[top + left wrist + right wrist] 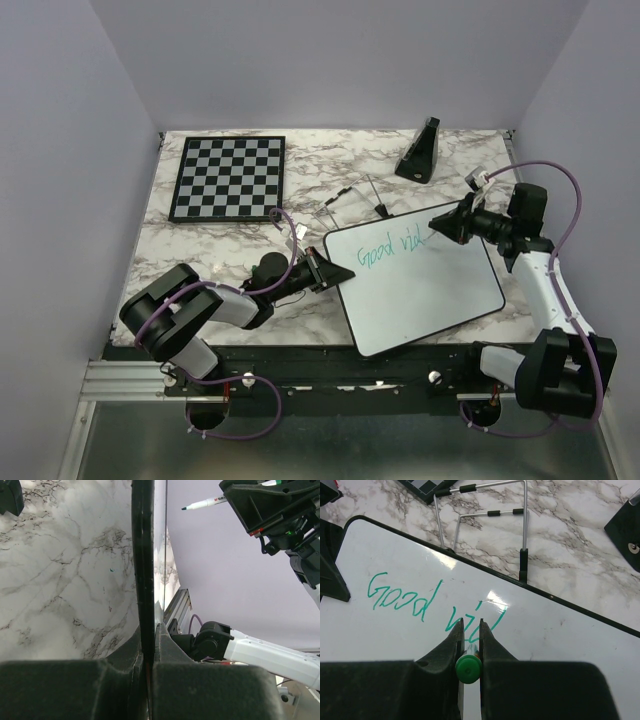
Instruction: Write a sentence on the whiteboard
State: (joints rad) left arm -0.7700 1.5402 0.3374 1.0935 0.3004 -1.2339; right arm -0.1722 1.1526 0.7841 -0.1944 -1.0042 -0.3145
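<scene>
The whiteboard [425, 295] lies tilted on the marble table, its black rim [142, 555] seen edge-on in the left wrist view. My left gripper [333, 272] [150, 628] is shut on the board's left edge. Green writing, the sentence [390, 247] [407, 594], reads "Good" followed by a few letters like "vid". My right gripper [436, 229] [472, 628] is shut on a green-capped marker [468, 668] [207, 502]. The marker points down at the board, just below the last letters. The gripper's fingers leave its tip in view.
A black-and-white chessboard [228, 177] lies at the back left. A wire stand [352, 200] [485, 514] rests just behind the whiteboard. A black wedge-shaped block [420, 150] [626, 527] stands at the back right. Walls close in the table on three sides.
</scene>
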